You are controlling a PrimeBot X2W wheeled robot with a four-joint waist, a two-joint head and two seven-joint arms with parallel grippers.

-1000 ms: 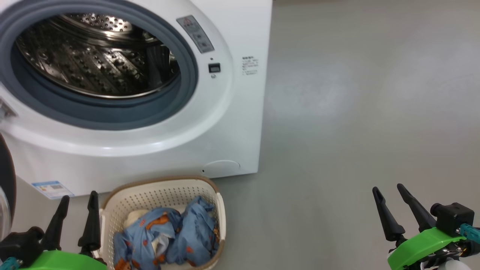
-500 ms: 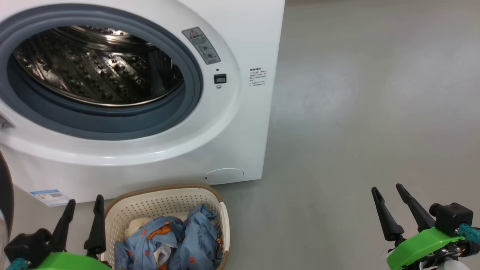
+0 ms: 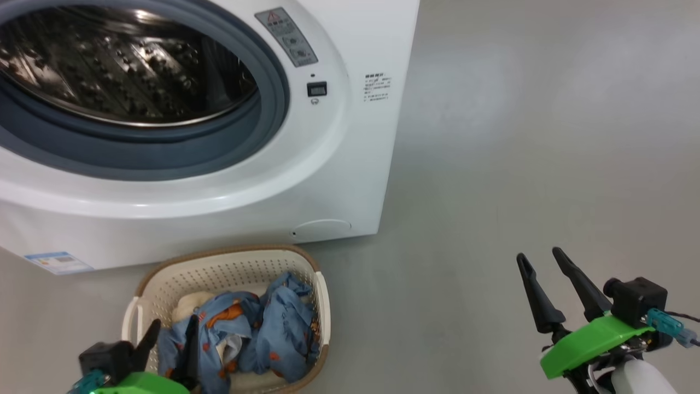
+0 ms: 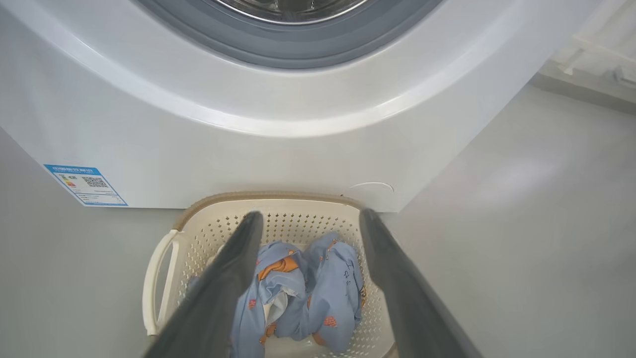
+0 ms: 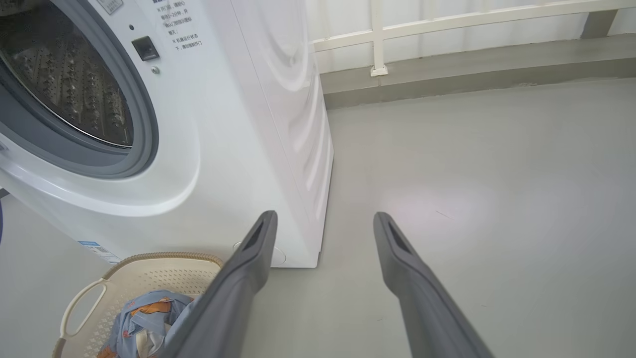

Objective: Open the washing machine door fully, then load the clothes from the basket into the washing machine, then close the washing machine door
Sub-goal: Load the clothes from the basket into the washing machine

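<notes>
So the left hand (image 3: pixel 174 324) hovers at the near edge of the basket (image 3: pixel 229 253), fingers spread wide and empty, and the clothes (image 3: pixel 273 328) lie bunched just ahead of and below its tips (a lumpy heap, no real long axis). The right hand (image 3: pixel 538 254), also spread and empty, hangs well off right over bare floor (image 3: pixel 492 164), so left looks like the obvious picker. Beyond the basket the washer (image 3: pixel 339 164) gapes open.
</notes>
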